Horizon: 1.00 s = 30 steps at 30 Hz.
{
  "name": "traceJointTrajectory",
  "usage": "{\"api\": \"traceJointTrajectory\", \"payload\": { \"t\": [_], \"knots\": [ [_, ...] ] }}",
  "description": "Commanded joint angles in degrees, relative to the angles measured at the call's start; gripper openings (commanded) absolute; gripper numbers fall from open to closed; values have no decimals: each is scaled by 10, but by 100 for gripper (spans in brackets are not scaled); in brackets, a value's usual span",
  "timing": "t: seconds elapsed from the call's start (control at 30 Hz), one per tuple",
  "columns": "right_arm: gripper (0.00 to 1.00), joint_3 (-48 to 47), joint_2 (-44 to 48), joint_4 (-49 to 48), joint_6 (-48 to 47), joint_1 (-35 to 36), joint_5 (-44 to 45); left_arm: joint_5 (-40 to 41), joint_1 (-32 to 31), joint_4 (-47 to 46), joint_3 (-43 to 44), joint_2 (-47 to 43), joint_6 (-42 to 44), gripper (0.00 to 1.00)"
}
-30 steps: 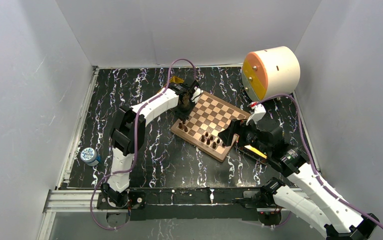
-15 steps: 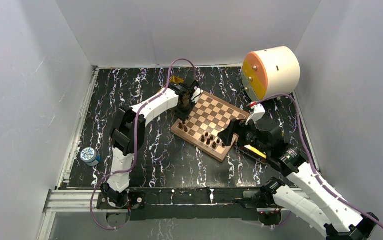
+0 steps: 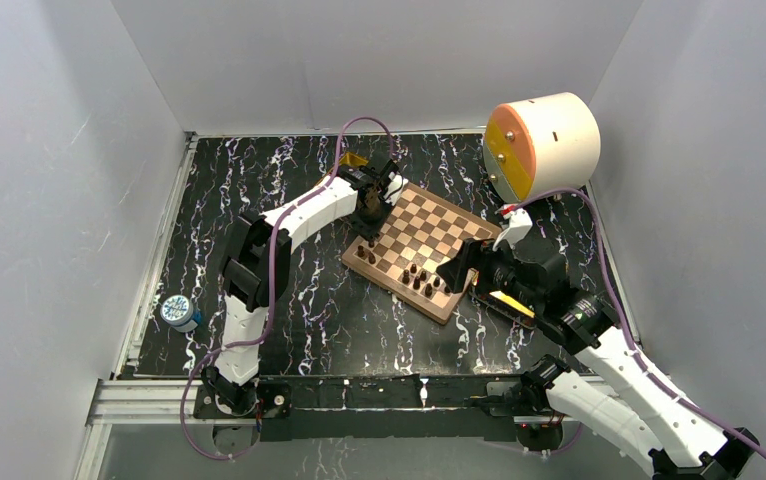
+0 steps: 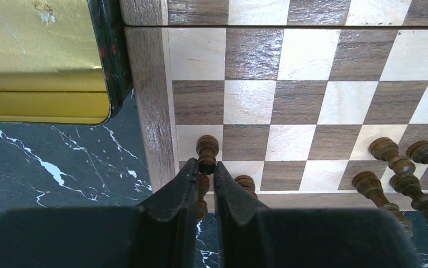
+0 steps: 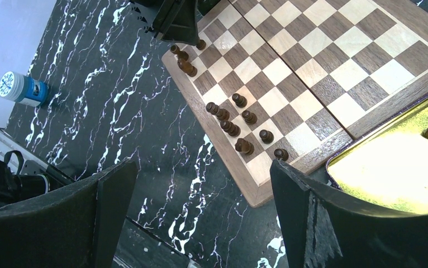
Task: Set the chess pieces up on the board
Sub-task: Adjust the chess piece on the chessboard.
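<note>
One board [image 3: 429, 225], two gold trays [image 4: 38, 56] [image 5: 379, 167], left tool [image 4: 203, 167] pinching one piece [image 4: 207, 148]

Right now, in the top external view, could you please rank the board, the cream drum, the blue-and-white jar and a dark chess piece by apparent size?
1. The board and the cream drum: too alike to rank.
2. The blue-and-white jar.
3. A dark chess piece, the smallest.

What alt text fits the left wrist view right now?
The left gripper, jaws shut, tips at a dark chess piece on the chessboard's edge column. More dark pieces stand right; a gold tray lies upper left.
</note>
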<state>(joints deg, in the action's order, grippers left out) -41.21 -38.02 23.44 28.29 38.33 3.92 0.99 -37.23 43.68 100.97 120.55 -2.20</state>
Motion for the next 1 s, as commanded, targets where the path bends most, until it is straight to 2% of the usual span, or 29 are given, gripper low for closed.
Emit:
{"api": "traceJointTrajectory", "payload": {
  "t": [0.0,0.77,0.97],
  "knots": [
    [99,-31,9,-11,-1,0,4,4,1,3,7,-9,-1,11],
    [99,-25,6,-15,-1,0,3,27,0,17,23,-8,5,12],
    [99,-26,5,-15,0,0,3,22,0,15,24,-4,6,23]
  ]
}}
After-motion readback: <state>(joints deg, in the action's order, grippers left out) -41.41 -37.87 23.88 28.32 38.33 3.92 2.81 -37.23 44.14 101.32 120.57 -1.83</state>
